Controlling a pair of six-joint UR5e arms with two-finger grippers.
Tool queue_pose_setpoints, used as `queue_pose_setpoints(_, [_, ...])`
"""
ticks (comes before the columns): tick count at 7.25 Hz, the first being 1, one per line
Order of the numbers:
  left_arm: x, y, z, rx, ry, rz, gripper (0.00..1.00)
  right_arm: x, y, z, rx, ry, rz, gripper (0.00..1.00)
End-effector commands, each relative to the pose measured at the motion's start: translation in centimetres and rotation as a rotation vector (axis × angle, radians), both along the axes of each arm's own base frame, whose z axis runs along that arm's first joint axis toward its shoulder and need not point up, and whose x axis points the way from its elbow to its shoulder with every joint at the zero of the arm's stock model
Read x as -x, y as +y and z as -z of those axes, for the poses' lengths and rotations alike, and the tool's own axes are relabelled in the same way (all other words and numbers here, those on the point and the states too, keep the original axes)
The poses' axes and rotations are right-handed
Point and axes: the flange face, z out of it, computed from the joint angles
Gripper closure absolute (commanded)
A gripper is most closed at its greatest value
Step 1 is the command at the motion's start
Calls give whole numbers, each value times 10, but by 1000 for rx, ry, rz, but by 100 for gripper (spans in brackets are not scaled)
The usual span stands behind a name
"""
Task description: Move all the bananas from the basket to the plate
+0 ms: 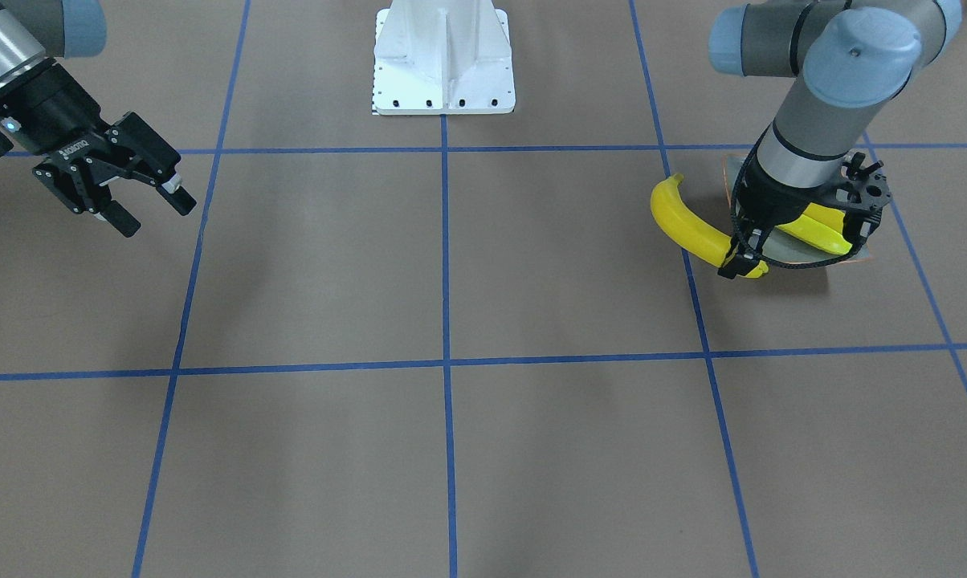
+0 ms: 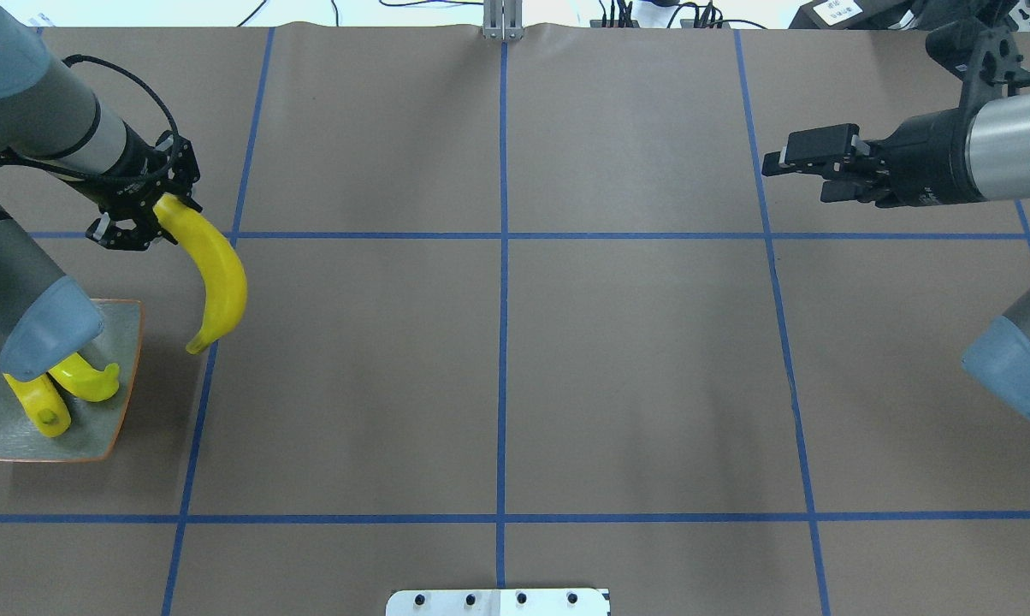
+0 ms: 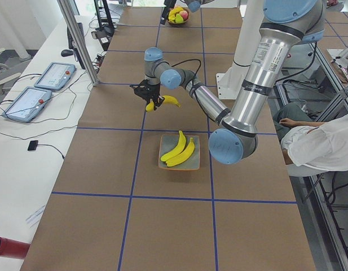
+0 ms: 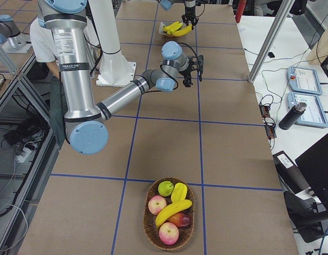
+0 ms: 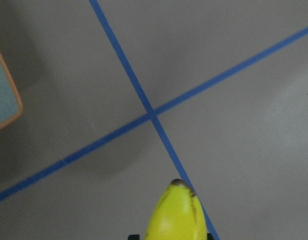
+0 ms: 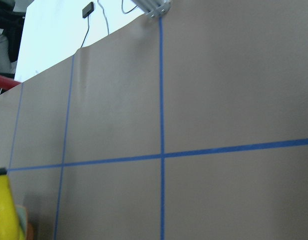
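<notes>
My left gripper [image 2: 151,221] is shut on one end of a yellow banana [image 2: 216,282] and holds it above the table, just beyond the plate [image 2: 19,441]. The grey-green plate has an orange rim and carries two bananas [image 2: 53,398]. In the front view the left gripper [image 1: 744,265] holds the banana [image 1: 688,225] beside the plate [image 1: 797,258], which the arm mostly hides. The banana's dark tip [image 5: 177,215] fills the bottom of the left wrist view. My right gripper [image 1: 153,210] is open and empty, far across the table. The basket [image 4: 150,228] holds two more bananas [image 4: 173,211].
The basket also holds several apples [image 4: 157,204] and stands at the table's right end, also seen far off in the left side view [image 3: 178,14]. The white robot base [image 1: 443,60] stands mid-table. Blue tape lines grid the brown tabletop.
</notes>
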Motion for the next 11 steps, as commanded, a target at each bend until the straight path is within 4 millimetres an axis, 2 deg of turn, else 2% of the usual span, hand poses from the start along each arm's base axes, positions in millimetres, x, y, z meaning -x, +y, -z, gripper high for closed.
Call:
queue_pose_setpoints(1, [18,25,-55,-1,-148,-117,100,-5,1,-14,5,29,-28,0])
queue_pose_setpoints(2, [25,36,-78,1,-175,-168,100,-5,0,-16,9,33,-37,0])
queue_pose_setpoints(4, [26,38,-89,14,-192,-172,100,-5,0,-16,9,33,-38,0])
queue_pose_setpoints(7, [42,57,-133,63,-241,-205,100,-8,4,-12,1,28,-38,0])
queue_pose_setpoints(9, [51,61,-148,65,-293,-190,100,-11,9,-8,-5,22,-38,0])
queue_pose_setpoints(11, [50,60,-149,67,-295,-192,100,-12,10,-8,-4,22,-37,0])
